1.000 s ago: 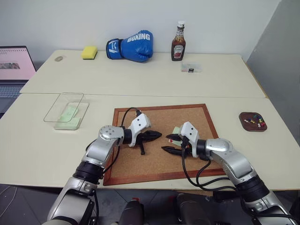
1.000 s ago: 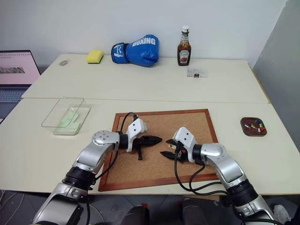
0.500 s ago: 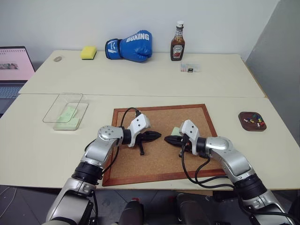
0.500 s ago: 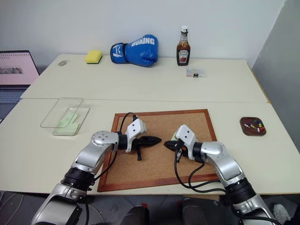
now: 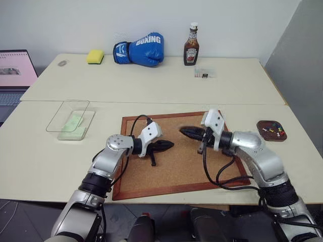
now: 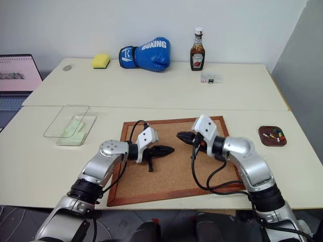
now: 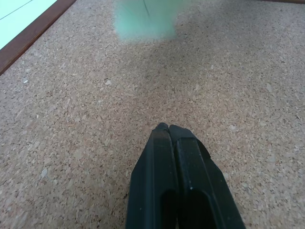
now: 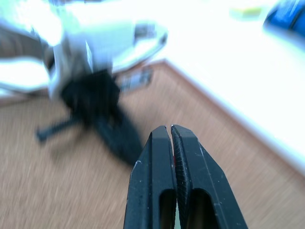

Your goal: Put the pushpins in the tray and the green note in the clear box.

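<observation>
Cream tabletop (image 5: 151,85) under wood-framed corkboard (image 5: 176,166). Left gripper (image 5: 171,144) clenched, low over cork. Right gripper (image 5: 182,132) pinched tight, raised above board; contents not discernible. Pale green square paper note (image 7: 145,21) blurred beyond left fingertips. Bright plastic-headed pushpins (image 5: 273,129) inside dark brown shallow tray (image 5: 262,132), far right; transparent plastic box (image 5: 55,118) far left.

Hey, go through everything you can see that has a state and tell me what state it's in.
Left gripper, jaws shut, empty, over the corkboard.
Right gripper, jaws shut, above the corkboard.
Clear box, open-topped, green paper inside.
Tray, holding pushpins.
Green note, not in the box.
Ketchup bottle, upright, capped.
Laptop, open, screen on.
</observation>
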Controlling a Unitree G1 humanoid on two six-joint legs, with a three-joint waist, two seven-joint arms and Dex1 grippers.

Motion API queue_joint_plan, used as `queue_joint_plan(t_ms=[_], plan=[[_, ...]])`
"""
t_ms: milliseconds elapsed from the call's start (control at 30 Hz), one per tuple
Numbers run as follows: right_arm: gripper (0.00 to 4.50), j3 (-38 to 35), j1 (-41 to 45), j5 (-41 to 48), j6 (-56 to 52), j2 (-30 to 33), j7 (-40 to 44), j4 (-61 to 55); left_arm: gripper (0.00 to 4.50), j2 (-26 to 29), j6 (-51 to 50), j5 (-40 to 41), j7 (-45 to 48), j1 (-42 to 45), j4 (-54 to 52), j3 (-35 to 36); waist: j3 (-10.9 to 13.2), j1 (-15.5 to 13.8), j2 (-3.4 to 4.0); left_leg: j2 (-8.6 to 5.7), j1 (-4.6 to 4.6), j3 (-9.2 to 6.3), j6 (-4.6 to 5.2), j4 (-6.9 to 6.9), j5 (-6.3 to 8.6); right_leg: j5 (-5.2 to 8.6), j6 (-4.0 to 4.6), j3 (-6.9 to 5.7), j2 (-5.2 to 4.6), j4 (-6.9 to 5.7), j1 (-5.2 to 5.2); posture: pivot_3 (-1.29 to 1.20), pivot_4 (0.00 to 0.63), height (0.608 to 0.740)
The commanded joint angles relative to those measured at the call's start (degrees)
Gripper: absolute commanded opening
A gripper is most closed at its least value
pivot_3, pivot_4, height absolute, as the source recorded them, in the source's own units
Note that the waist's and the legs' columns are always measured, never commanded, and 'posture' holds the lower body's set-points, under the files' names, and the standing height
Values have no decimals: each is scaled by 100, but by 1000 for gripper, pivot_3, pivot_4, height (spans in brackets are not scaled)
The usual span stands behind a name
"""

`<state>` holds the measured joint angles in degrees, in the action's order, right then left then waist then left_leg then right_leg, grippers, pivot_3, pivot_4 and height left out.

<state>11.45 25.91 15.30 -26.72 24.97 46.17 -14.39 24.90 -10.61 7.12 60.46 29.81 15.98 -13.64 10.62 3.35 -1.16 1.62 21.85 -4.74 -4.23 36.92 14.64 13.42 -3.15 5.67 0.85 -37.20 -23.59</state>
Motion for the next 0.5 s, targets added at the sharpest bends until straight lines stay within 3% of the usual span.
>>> queue_joint_plan(t_ms=[33, 233, 500], plan=[[20, -42, 74, 74, -109, 25, -28, -250, 0, -42, -2, -108, -58, 20, 108, -69, 0, 1, 0, 0, 1, 1, 0, 1, 0, 0, 0, 2, 0, 0, 0, 0, 150, 740], [20, -49, 130, 52, -124, 64, 4, -288, 0, -120, -270, 237, -10, 95, 19, 200, 0, -6, 0, -1, 1, 1, 0, 3, 0, 0, -1, 2, -1, -2, 0, 0, 150, 740], [0, -444, 206, 604, -687, -25, -87, -341, 1420, -26, -225, 846, 185, -20, -755, 642, 1, -5, -1, 0, 10, 1, 0, -2, 0, 0, 0, 1, -1, 0, -9, 0, 150, 740]])
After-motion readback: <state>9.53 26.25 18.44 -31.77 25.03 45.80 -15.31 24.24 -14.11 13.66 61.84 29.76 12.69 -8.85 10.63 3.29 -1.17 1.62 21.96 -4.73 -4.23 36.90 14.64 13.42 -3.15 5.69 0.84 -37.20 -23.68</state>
